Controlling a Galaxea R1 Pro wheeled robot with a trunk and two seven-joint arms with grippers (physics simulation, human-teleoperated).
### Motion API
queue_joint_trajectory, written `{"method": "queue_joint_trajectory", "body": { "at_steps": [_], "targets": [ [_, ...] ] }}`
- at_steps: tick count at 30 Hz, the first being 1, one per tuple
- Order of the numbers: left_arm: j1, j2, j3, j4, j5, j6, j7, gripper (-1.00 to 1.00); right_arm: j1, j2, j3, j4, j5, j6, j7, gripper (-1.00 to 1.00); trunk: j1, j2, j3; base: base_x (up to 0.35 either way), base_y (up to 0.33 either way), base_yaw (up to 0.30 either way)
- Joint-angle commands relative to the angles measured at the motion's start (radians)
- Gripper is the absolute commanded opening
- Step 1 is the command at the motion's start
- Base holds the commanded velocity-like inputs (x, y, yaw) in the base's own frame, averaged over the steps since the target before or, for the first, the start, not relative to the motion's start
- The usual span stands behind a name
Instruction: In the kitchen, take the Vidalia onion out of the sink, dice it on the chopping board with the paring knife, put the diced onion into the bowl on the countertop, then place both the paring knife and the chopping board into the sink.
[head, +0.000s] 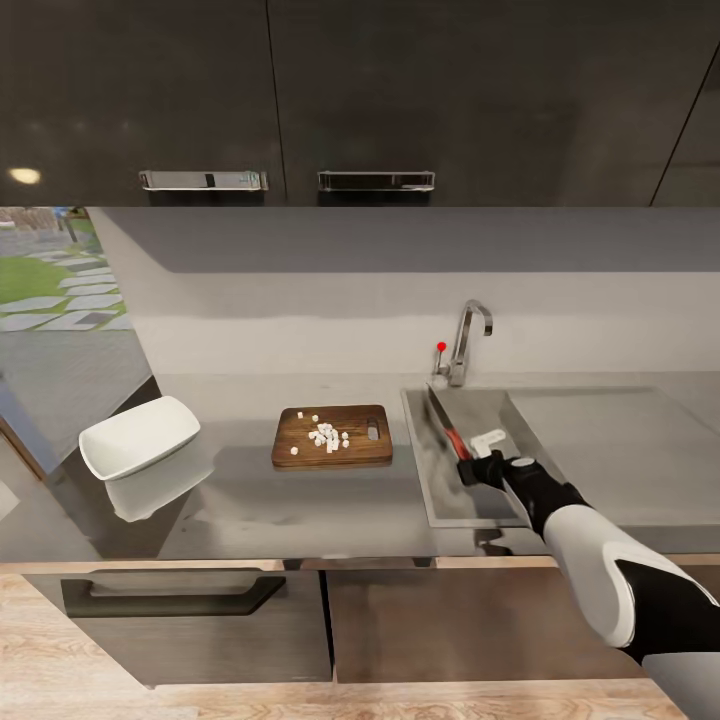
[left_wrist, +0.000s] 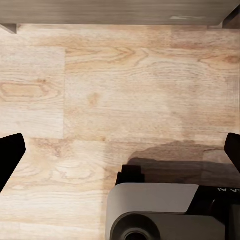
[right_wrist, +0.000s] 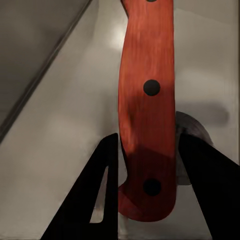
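Nearest me, the right tool (right_wrist: 147, 192) clenches the red-orange-handled paring knife (right_wrist: 148, 100) above the steel sink (head: 445, 505). Left tool's black fingertips (left_wrist: 10, 155) stand spread over wooden flooring. White onion dice (head: 326, 436) lie on the brown wooden chopping board (head: 300, 452) on the glossy grey worktop (head: 240, 495); the white squarish bowl (head: 138, 437) looks empty. Dicing seems done; bowl-filling and board remain.

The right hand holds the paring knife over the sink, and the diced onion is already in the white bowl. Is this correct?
Not quite. The diced onion lies on the chopping board, and the bowl looks empty, as the head view shows. The rest holds: the right hand grips the paring knife over the sink.
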Motion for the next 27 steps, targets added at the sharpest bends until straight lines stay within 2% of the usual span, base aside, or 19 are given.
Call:
{"method": "queue_joint_trajectory", "body": {
  "at_steps": [1,6,7,27],
  "targets": [
    [-0.002,0.0,-0.004,0.004,0.006,-0.007,0.001,1.0,0.0,-0.003,-0.009,0.004,0.005,0.006,0.001,-1.0,0.0,-0.001,-0.001,0.0,0.0,0.0],
    [-0.002,0.0,-0.004,0.004,0.006,-0.007,0.001,1.0,0.0,-0.01,-0.009,0.032,0.004,0.005,-0.03,-1.0,0.0,-0.001,-0.001,0.0,0.0,0.0],
    [-0.002,0.0,-0.004,0.004,0.006,-0.007,0.001,1.0,0.0,-0.01,-0.009,0.063,0.004,0.005,-0.078,-1.0,0.0,-0.001,-0.001,0.0,0.0,0.0],
    [-0.002,0.0,-0.004,0.004,0.007,-0.006,0.001,1.0,0.0,-0.01,-0.009,0.077,0.003,0.004,-0.078,-1.0,0.0,-0.001,-0.001,0.0,0.0,0.0]
  ]
}}
